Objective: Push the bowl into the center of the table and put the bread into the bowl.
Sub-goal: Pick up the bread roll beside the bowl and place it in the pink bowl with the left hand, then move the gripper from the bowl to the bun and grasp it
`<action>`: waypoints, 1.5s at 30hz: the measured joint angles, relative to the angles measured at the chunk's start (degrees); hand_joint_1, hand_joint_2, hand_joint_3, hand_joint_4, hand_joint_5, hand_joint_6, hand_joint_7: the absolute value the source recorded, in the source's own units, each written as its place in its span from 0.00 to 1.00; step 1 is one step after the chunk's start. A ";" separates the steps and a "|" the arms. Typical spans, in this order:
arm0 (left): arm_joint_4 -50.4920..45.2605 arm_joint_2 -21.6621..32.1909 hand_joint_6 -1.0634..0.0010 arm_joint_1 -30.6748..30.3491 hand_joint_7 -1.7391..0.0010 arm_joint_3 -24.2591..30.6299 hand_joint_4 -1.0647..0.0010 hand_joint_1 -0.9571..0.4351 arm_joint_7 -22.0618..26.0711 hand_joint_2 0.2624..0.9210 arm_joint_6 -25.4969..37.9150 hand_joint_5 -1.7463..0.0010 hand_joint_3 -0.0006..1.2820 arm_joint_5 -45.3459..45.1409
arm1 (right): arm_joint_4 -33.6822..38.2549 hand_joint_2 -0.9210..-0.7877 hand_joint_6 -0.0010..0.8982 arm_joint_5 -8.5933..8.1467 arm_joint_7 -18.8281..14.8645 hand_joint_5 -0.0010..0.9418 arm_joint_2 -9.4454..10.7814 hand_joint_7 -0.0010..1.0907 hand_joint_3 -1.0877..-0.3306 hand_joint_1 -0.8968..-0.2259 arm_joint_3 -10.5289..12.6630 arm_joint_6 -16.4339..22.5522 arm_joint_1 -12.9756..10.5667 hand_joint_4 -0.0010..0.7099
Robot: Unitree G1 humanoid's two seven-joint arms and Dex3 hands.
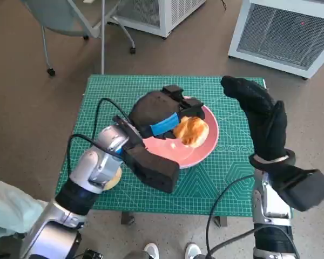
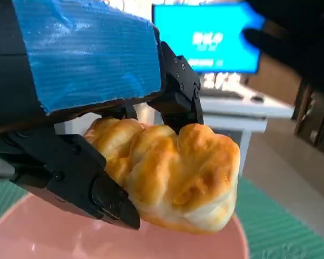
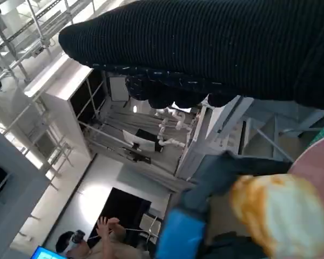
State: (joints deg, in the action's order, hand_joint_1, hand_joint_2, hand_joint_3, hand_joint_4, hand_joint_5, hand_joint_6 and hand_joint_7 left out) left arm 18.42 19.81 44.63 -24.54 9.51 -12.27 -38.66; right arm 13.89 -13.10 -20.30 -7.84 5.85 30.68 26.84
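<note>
- A green cutting mat (image 1: 124, 91) with a printed grid covers the small table
- A grey chair (image 1: 70, 21) on castors stands on the brown floor beyond the table's far left corner
- Two white cabinets with slatted grilles sit on the floor behind the table, one (image 1: 162, 13) in the middle and a larger one (image 1: 286, 32) off to the right
- A bright blue screen (image 2: 205, 38) glows above a white desk (image 2: 248, 108) across the room
- White shoe tips (image 1: 170, 251) of a person poke in at the table's near edge
- A person (image 3: 97, 237) sits far off with a hand raised
</note>
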 measured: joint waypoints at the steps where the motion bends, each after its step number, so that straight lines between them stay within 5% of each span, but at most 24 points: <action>1: 0.46 -0.10 0.42 0.00 0.38 -0.05 0.32 0.69 0.30 1.00 0.00 0.30 0.05 0.13 | -0.10 0.00 0.00 0.00 0.00 0.00 0.00 0.51 0.40 0.32 0.02 0.00 -0.12 0.29; 4: 0.70 -0.15 0.55 -0.05 0.30 -0.06 0.40 0.69 2.05 1.00 0.64 0.25 0.13 0.57 | -0.20 0.00 0.00 -0.03 0.01 0.00 -0.02 0.51 0.40 0.31 0.17 -0.01 -0.35 0.29; 5: 0.59 -0.14 0.65 -0.08 0.47 -0.04 0.54 0.70 2.65 0.92 1.00 0.44 0.13 0.73 | -0.20 0.00 0.00 -0.04 0.02 0.00 -0.02 0.51 0.40 0.31 0.22 -0.01 -0.38 0.29; 8: -2.15 -0.01 0.72 -0.89 0.79 0.22 0.68 0.69 6.96 0.83 4.70 0.80 0.09 1.03 | -0.20 0.00 0.00 -0.01 0.09 0.00 -0.03 0.51 0.40 0.31 0.28 0.00 -0.41 0.30; 12: -6.31 0.26 0.79 -1.90 0.95 0.25 0.86 0.61 12.98 0.75 10.10 0.96 0.04 1.00 | -0.20 0.00 0.00 0.03 0.43 0.00 0.01 0.51 0.41 0.30 0.33 0.00 -0.44 0.30; 19: -13.11 1.39 0.81 -3.40 0.99 0.62 0.96 0.50 18.63 0.74 16.04 0.99 0.02 0.72 | -0.20 0.00 0.00 0.27 0.62 0.00 0.20 0.51 0.41 0.30 0.21 0.17 -0.61 0.30; 26: -17.17 4.06 0.81 -5.82 1.00 4.11 0.97 0.45 20.17 0.74 12.68 1.00 0.01 6.36 | -0.19 0.00 0.00 0.32 0.63 0.00 0.40 0.51 0.41 0.30 -0.02 0.16 -0.67 0.29; 37: -24.80 14.63 0.88 -12.08 1.00 18.72 1.00 0.43 30.68 0.73 6.99 1.00 0.00 27.79 | -0.25 0.00 0.00 0.04 0.63 0.00 1.39 0.50 0.41 0.30 -0.39 -0.24 -0.76 0.29; 45: -30.83 24.31 0.88 -19.83 1.00 27.38 1.00 0.43 34.41 0.71 9.57 1.00 0.00 31.11 | -0.23 0.00 0.00 -0.12 0.63 0.00 1.58 0.50 0.41 0.29 -0.43 -0.50 -0.76 0.29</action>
State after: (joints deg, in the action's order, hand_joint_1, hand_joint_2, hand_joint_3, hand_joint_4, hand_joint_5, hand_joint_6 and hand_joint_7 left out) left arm -12.41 44.13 24.80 2.83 43.93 -2.70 -7.55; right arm 13.66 -13.22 -19.67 -6.26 5.42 30.17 26.08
